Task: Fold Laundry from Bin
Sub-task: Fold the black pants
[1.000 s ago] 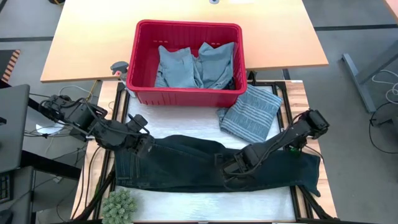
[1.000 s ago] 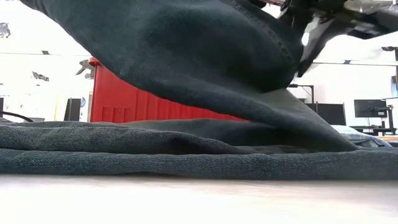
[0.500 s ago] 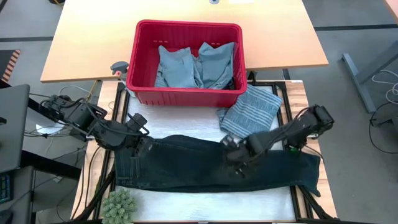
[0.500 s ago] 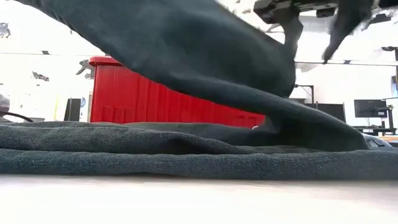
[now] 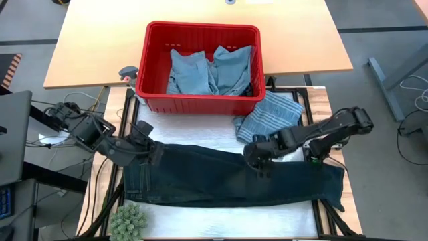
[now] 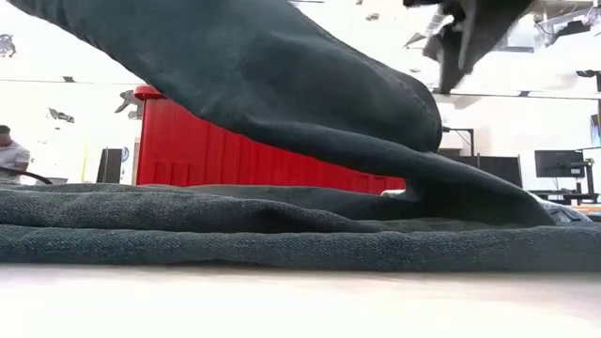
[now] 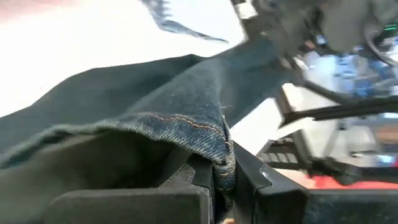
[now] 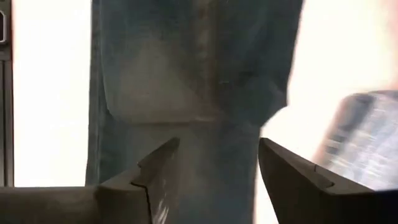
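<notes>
Light blue laundry (image 5: 210, 72), in red bin (image 5: 155, 94)

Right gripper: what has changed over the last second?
The right gripper let go of the dark jeans, opened, and lifted back toward the bin. The left gripper stays shut on the waistband; the striped cloth has not moved.

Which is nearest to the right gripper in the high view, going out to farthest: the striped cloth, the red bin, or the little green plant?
From the right gripper, open above the dark jeans:
1. Striped cloth, just beyond it, toward the bin.
2. Red bin, farther back, at the table's far side.
3. Green plant, farthest, at the near left corner.
</notes>
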`<action>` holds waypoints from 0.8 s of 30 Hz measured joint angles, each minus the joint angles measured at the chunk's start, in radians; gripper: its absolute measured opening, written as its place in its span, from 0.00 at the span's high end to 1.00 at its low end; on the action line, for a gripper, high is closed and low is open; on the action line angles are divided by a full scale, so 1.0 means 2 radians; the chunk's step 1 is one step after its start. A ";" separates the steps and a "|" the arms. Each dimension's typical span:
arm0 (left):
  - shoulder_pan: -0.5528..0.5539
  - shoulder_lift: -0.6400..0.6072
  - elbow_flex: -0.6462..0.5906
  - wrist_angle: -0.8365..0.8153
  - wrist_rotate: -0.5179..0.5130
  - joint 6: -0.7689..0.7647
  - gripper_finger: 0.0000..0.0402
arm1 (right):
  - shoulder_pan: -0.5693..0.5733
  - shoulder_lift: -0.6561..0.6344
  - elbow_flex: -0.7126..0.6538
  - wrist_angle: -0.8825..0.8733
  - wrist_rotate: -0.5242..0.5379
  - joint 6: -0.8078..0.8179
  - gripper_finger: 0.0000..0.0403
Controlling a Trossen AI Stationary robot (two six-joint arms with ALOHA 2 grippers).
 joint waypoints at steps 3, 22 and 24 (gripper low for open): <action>-0.008 -0.008 0.000 -0.026 -0.003 -0.022 0.97 | 0.016 -0.018 -0.084 0.117 0.024 0.017 0.43; -0.023 -0.013 0.000 -0.033 0.027 -0.065 0.97 | 0.004 -0.098 -0.309 0.356 0.143 0.081 0.46; -0.026 -0.013 0.000 -0.033 0.028 -0.066 0.97 | -0.002 -0.089 -0.315 0.371 0.144 0.063 0.46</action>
